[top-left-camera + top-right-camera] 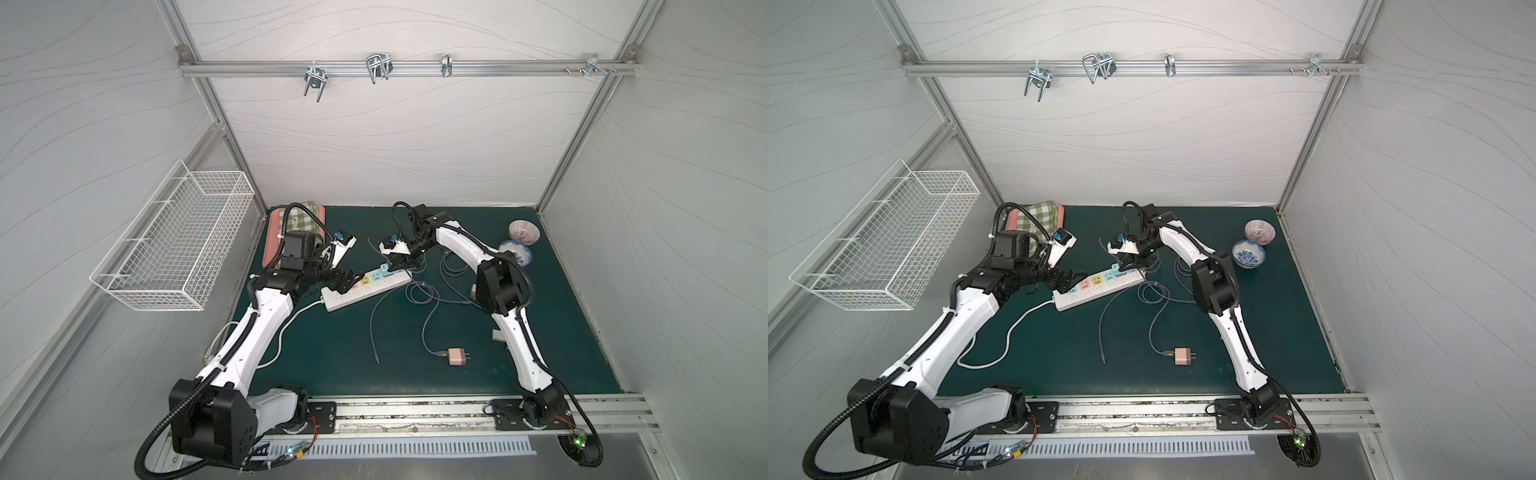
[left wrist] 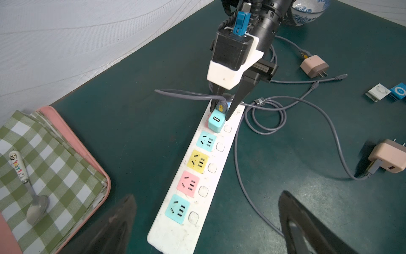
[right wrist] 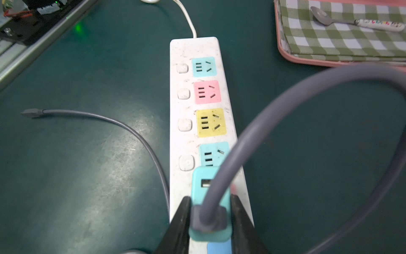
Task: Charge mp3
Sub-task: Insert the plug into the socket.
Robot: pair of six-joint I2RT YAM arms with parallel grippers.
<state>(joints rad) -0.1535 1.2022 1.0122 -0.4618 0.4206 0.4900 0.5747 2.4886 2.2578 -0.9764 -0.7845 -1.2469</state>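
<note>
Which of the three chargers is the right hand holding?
The teal charger, standing on the power strip, gripped by the right hand. The pink chargers lie loose on the mat, untouched.

In a top view the right arm (image 1: 505,291) hides most of the white mp3 player (image 1: 497,335) at four o'clock from the power strip (image 1: 365,287), while the left wrist view's edge cuts the blue mp3 player (image 2: 398,91).

Right gripper (image 1: 393,267) on teal charger (image 1: 385,269) at far end of power strip (image 1: 353,297); left gripper (image 1: 348,281) spread wide over its cord end.
</note>
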